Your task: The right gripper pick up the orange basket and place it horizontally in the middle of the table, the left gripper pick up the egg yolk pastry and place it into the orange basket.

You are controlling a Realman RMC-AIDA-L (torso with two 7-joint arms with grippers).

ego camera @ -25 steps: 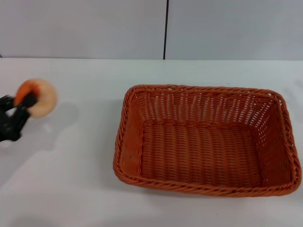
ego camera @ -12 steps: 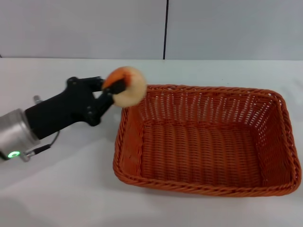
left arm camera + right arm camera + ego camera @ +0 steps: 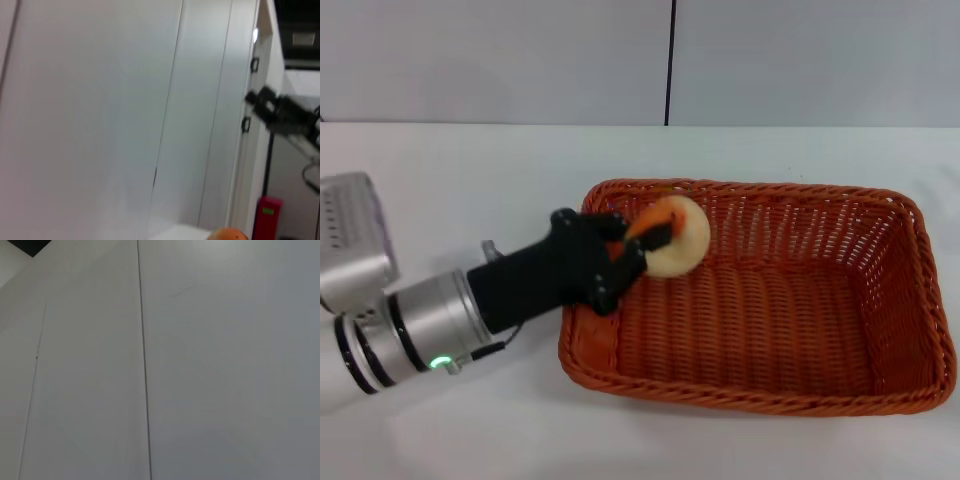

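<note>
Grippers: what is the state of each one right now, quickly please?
Left gripper: closed on the egg yolk pastry, above the orange basket.
Right gripper: not in view.

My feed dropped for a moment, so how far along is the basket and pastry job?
Done: the orange basket lies lengthwise on the table. In hand: the left gripper holds the egg yolk pastry above the basket's far-left inside, jaws shut on it. Left: release it into the basket. The right gripper is out of view.

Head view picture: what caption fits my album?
Left end effector holds the egg yolk pastry over the orange basket.
</note>
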